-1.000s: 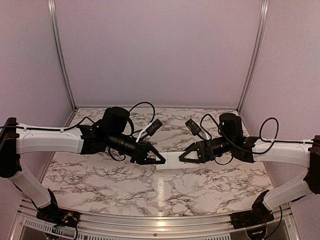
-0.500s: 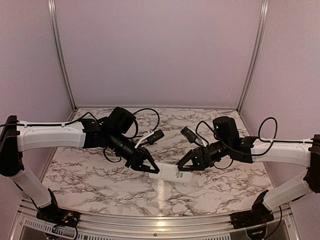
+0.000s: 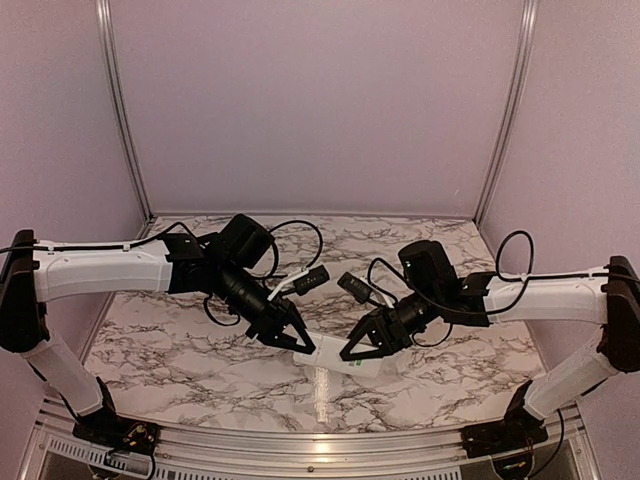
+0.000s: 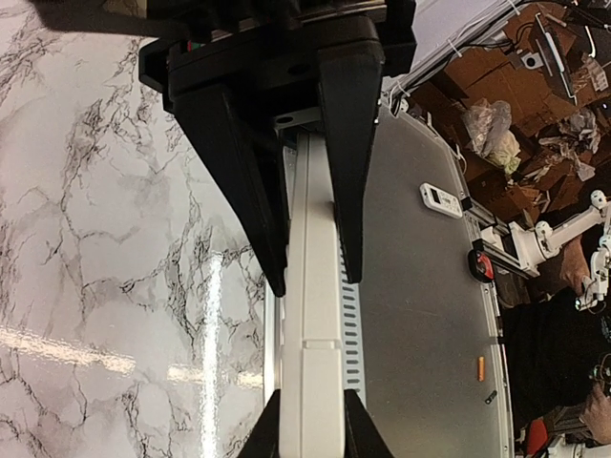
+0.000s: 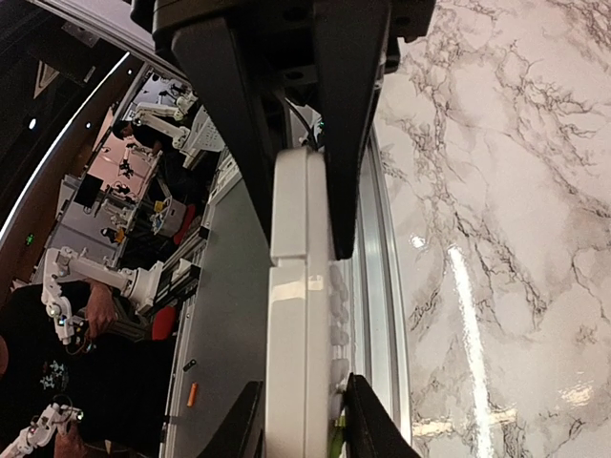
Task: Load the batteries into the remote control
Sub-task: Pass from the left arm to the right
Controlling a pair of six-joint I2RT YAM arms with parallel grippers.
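Observation:
The white remote control [image 3: 333, 354] hangs above the table's near edge, held at both ends. My left gripper [image 3: 303, 345] is shut on one end; in the left wrist view the remote [image 4: 313, 324] shows edge-on between my left gripper's [image 4: 315, 279] fingers. My right gripper [image 3: 358, 350] is shut on the other end; in the right wrist view the remote [image 5: 298, 315] shows its buttons on the right side, between my right gripper's [image 5: 301, 256] fingers. A small orange-red battery [image 4: 480, 368] lies on the grey surface beyond the table edge; it also shows in the right wrist view [image 5: 192, 394]. The gold battery is out of view.
The marble table [image 3: 200, 340] lies under both arms. Its metal front rail [image 5: 377, 286] runs just below the remote. A second small white remote [image 4: 441, 199] and a red object [image 4: 480, 264] lie on the grey surface [image 4: 420, 315] outside the table.
Both arms have carried the remote toward the table's near edge and a little lower. The right arm swung left and the remote now tilts down to the right.

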